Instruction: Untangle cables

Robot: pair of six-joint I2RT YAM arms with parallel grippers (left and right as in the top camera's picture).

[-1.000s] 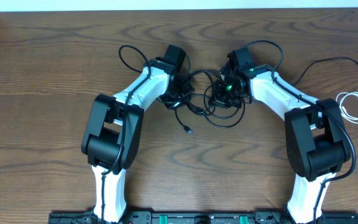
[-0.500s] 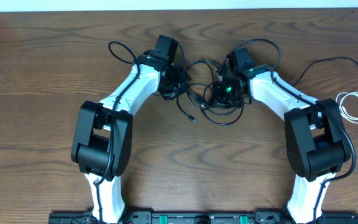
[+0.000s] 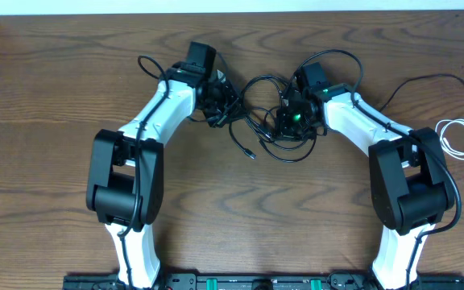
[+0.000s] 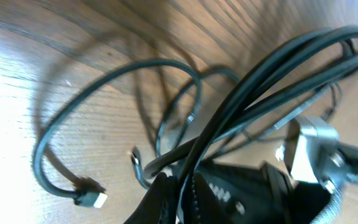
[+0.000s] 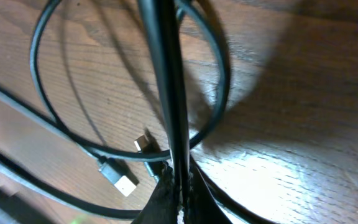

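A tangle of black cables [image 3: 258,121] lies on the wood table between my two grippers. My left gripper [image 3: 216,106] is shut on a bundle of black cords [image 4: 272,68] that run up and to the right from its jaws [image 4: 182,196]. My right gripper [image 3: 290,121] is shut on black cords [image 5: 165,74] that rise straight from its fingers [image 5: 179,186]. A loose plug end [image 3: 250,153] trails toward me from the tangle. Small plugs lie on the table near each gripper [image 4: 92,199] [image 5: 122,180]. The white cord [image 3: 457,137] lies coiled apart at the far right.
Both arms reach in from the near edge and bend toward the table's middle. A thicker black wire [image 3: 425,80] loops behind the right arm. The table's back edge [image 3: 232,11] runs just beyond the grippers.
The left arm has swung up and to the left with its cords, stretching the tangle away from the right gripper. The right arm has stayed put.
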